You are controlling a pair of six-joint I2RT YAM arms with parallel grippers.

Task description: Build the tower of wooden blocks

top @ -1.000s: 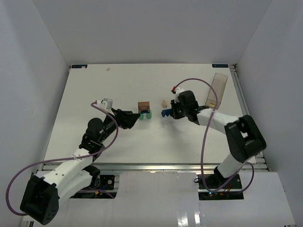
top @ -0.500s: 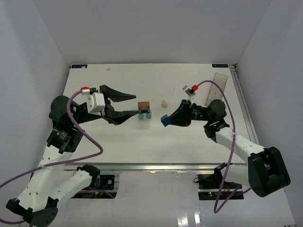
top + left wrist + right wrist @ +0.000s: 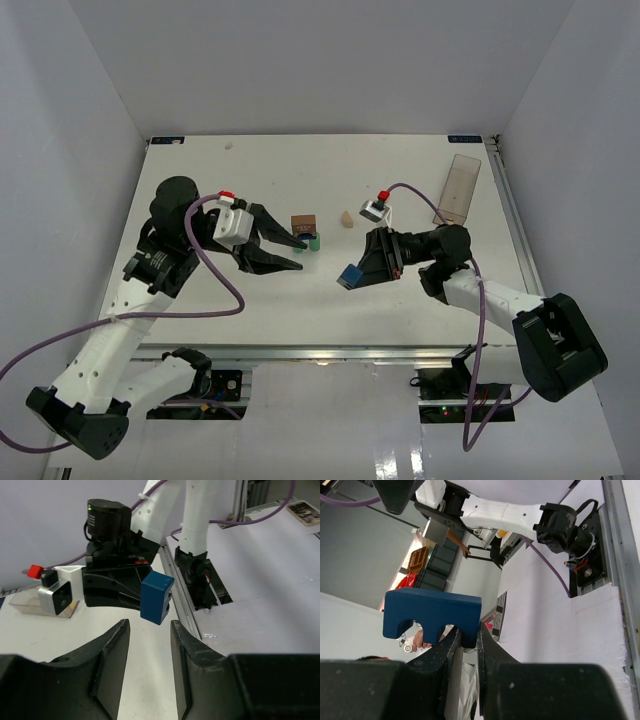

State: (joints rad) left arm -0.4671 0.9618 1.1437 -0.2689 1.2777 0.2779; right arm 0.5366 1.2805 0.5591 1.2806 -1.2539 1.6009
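While right tool [image 3: 357,270] grips blue block [image 3: 348,277] | white table [image 3: 300,170] (white walls [image 3: 60,150] around)

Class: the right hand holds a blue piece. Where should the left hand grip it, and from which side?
Probably the free notched end of the blue piece, across its flat faces, approaching opposite the right hand, which pinches the other end.

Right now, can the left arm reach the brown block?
Probably yes: the left gripper is part open, high above the brown block, nothing between them, and the right gripper holds the blue block off to the side.
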